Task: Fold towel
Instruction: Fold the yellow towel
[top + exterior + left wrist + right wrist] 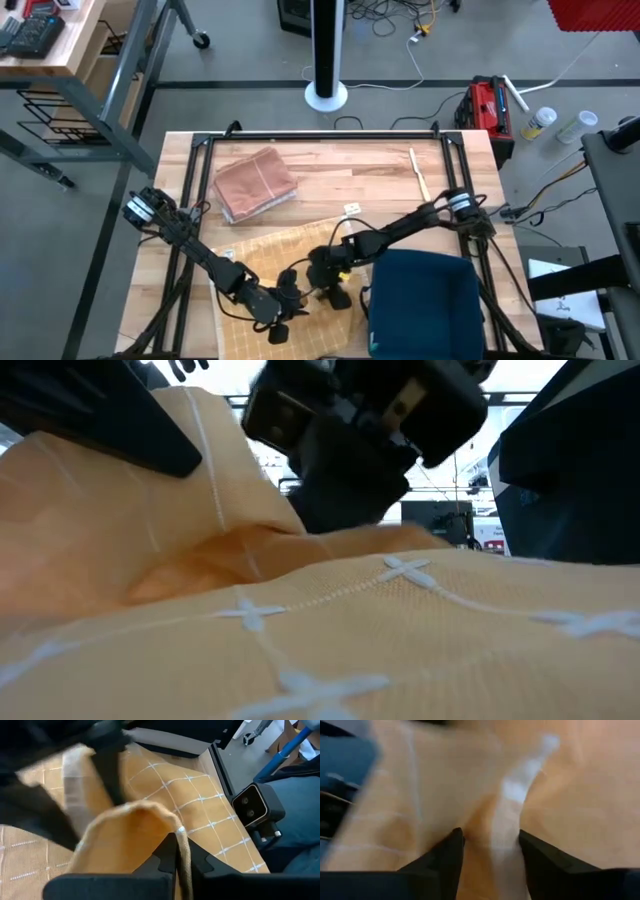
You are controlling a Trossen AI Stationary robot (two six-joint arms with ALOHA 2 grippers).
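Yellow towel [200,805], white-gridded, lies rumpled, one edge lifted.

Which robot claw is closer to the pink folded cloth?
Left. The left claw sits below the pink folded cloth, pinching the yellow towel. The right claw is farther off, toward the blue bin.

towel [268,258]: we see its near part hidden under both arms in the high view.
right gripper [490,851]: motion blur; we cannot tell whether cloth lies between the fingers.
blue bin [425,300]: at the bottom edge.
low view: dark shapes block the top.
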